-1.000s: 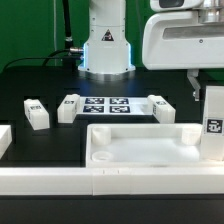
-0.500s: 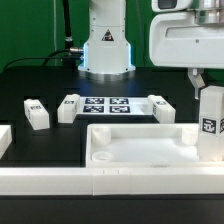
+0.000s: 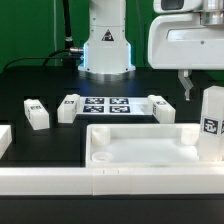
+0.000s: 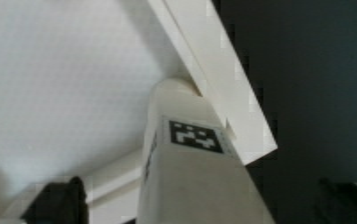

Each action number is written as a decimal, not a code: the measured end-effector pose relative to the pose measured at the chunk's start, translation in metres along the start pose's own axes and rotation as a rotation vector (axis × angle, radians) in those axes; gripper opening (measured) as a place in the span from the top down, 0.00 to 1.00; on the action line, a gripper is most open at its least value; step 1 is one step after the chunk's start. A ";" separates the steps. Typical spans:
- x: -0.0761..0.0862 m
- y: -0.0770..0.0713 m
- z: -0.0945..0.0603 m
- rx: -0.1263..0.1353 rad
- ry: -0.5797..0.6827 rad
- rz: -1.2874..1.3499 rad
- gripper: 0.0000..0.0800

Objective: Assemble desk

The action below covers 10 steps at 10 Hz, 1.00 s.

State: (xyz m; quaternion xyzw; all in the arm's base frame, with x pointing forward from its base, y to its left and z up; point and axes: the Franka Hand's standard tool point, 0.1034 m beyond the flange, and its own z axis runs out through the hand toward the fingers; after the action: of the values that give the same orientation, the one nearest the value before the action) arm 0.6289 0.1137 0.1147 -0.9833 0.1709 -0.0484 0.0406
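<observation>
Tabletop [image 3: 140, 152] of the desk: one white tray with a raised rim, lying at the front of the black table [image 3: 25, 88], just behind a long white rail [image 3: 60, 182]. Its floor shows bare and white. One upright leg [image 3: 212, 122] stands at the tray's end on the exterior view's right, tag facing the camera. In the wrist view the same leg [image 4: 193, 170] meets the rim at a corner of the tray [image 4: 68, 80]; whether it is seated there cannot be told.

Pincer [image 4: 201, 203]: open wide and astride the top of the upright leg, gripping nothing. The one finger [image 3: 186, 87] seen in the exterior view hangs beside the leg with a clear gap; the other is cut off by the picture's edge.

Count: four legs in all, one upright and three lying legs on the table behind the tray. One [image 3: 37, 115] lies toward the exterior view's left; the other two [image 3: 68, 107] [image 3: 163, 108] lie at either end of the marker board [image 3: 106, 105].
</observation>
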 end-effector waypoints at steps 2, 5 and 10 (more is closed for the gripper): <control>0.005 0.002 -0.004 -0.001 -0.006 -0.173 0.19; 0.004 0.003 -0.002 -0.007 -0.010 -0.395 0.19; 0.005 0.003 0.002 -0.007 -0.031 -0.922 0.19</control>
State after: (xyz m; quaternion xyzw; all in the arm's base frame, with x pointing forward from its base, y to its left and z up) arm 0.6325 0.1093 0.1129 -0.9574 -0.2848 -0.0462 0.0141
